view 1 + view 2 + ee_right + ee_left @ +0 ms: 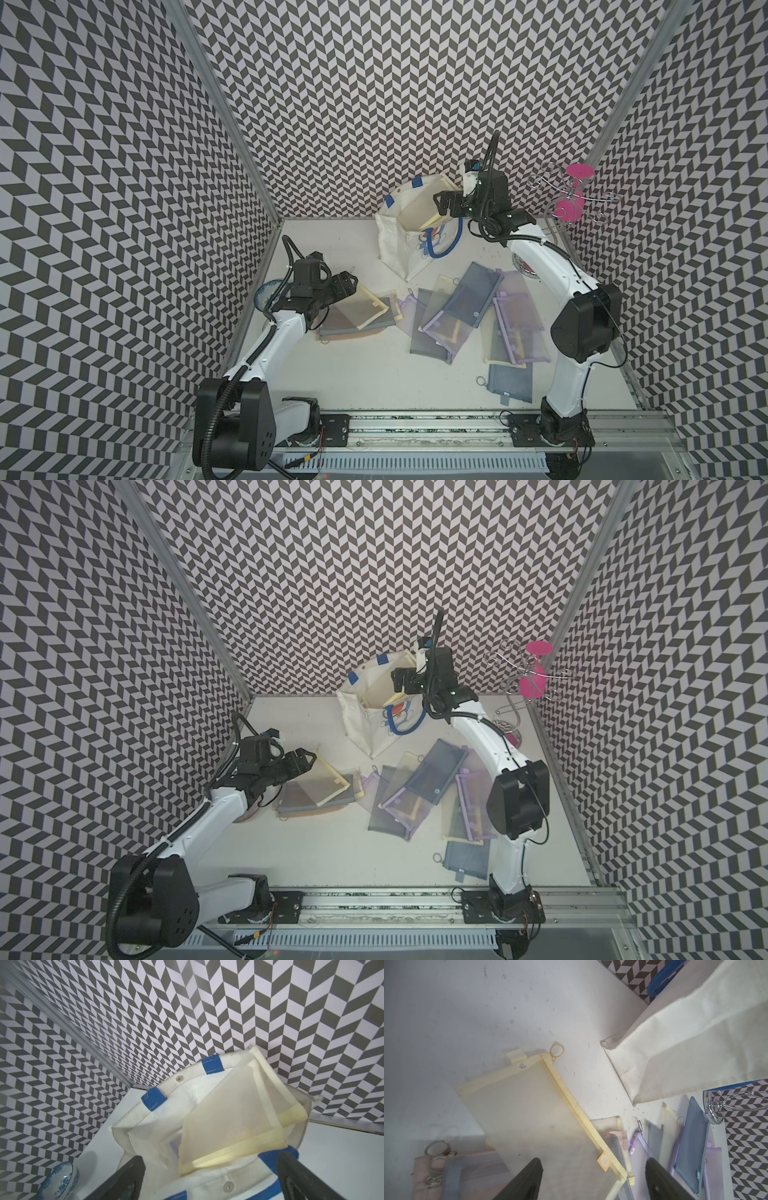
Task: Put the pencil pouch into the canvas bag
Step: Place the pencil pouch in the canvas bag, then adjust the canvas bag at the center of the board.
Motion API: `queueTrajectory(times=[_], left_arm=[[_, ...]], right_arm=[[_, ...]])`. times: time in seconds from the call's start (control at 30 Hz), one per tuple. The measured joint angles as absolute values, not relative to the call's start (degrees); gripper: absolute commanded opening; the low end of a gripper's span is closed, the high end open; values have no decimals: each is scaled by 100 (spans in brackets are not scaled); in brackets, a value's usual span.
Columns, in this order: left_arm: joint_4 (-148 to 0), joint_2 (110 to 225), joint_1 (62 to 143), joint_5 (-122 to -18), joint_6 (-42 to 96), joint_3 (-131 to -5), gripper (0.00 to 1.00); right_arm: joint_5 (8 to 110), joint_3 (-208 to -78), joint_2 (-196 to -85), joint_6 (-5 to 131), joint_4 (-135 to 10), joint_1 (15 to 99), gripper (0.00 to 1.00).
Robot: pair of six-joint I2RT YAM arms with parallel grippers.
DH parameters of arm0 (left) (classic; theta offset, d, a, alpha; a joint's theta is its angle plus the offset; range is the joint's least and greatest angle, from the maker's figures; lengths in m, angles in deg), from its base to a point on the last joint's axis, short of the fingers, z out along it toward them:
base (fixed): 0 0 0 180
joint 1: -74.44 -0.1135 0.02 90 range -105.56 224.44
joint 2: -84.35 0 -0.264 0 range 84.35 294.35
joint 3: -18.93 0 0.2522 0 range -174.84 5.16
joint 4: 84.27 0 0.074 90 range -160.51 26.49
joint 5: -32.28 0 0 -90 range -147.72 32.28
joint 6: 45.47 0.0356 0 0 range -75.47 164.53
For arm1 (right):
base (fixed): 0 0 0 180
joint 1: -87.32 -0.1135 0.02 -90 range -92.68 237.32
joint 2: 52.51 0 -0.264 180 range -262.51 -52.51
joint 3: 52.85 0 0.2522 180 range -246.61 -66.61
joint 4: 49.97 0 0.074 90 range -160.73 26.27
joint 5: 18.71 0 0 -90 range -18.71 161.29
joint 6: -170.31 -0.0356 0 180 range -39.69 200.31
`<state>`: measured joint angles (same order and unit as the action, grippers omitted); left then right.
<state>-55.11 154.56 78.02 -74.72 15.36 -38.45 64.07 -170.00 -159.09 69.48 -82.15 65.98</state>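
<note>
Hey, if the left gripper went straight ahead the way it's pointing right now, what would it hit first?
Most likely the yellow mesh pouch lying right in front of the left gripper, whose open jaws frame its near end in the wrist view. How far above it they sit is unclear.

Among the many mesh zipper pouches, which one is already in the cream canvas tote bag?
The pale yellow mesh pouch leaning in the cream canvas tote's open mouth, under the open right gripper. All other pouches lie on the white table.
</note>
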Motion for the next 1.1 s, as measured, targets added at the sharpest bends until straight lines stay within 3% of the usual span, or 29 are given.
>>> queueTrajectory(times=[0.23,0.4,0.6,0.83,1.0,1.1], left_arm=[[-5264,15175,7824,-7494,1707,-3721,74],[-4919,15577,8914,-7076,2081,-4914,76],[-5343,16416,9323,-7032,2022,-6326,89],[-5704,17942,9657,-6779,1803,-7768,87],[-5787,18991,9743,-6558,1617,-8619,75],[-5730,19389,9771,-6425,1519,-8907,58]], right_arm=[[6040,-15523,-14893,6955,-7953,6593,99],[5432,-15199,-14932,6583,-7518,7162,90],[5023,-15610,-15745,6081,-6945,7577,85],[4735,-16473,-16923,5663,-6794,7533,81],[4588,-16869,-17349,5510,-6792,7509,56],[4564,-16878,-17432,5462,-6781,7511,41]])
